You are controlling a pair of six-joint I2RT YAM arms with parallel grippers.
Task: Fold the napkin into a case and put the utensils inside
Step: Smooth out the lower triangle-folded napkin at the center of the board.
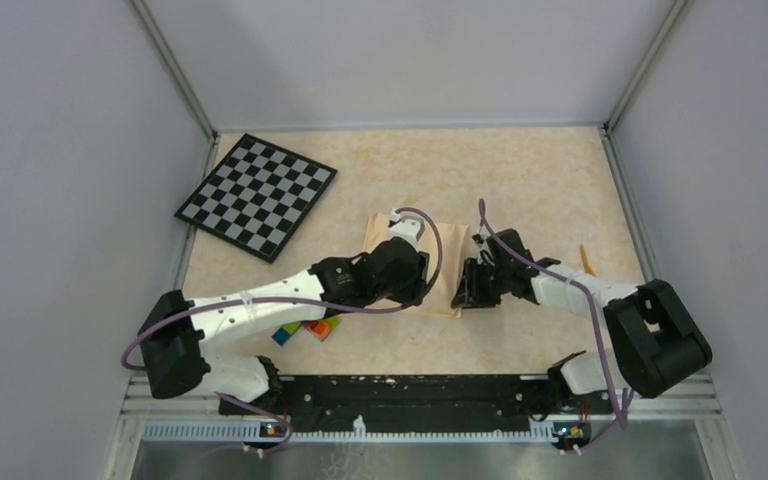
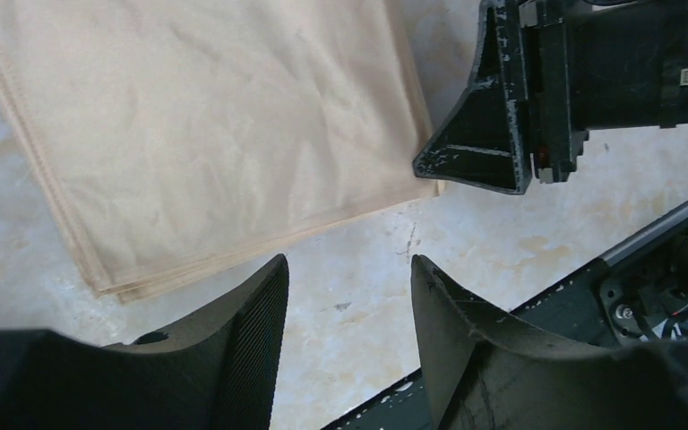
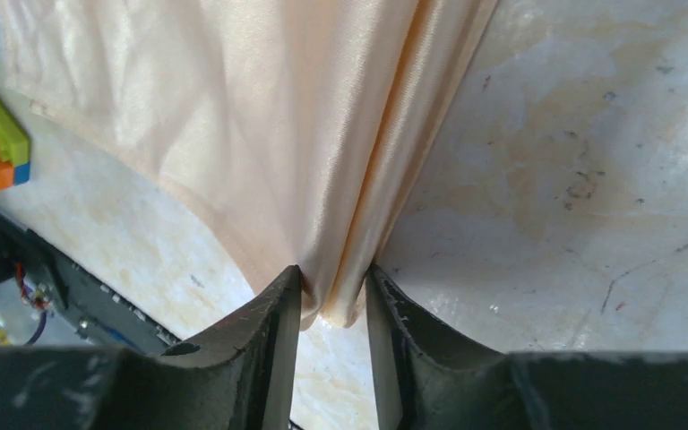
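Right gripper pinching napkin at near-right corner. Left gripper spread, empty, raised above napkin. Long axis running far-to-near between both.

The 2 arms crowd the middle of the table: the left gripper is above the napkin and the right gripper at its near-right corner. Toy bricks block the lower left beside the left arm. The checkerboard fills the upper left. The upper right of the table lies open.
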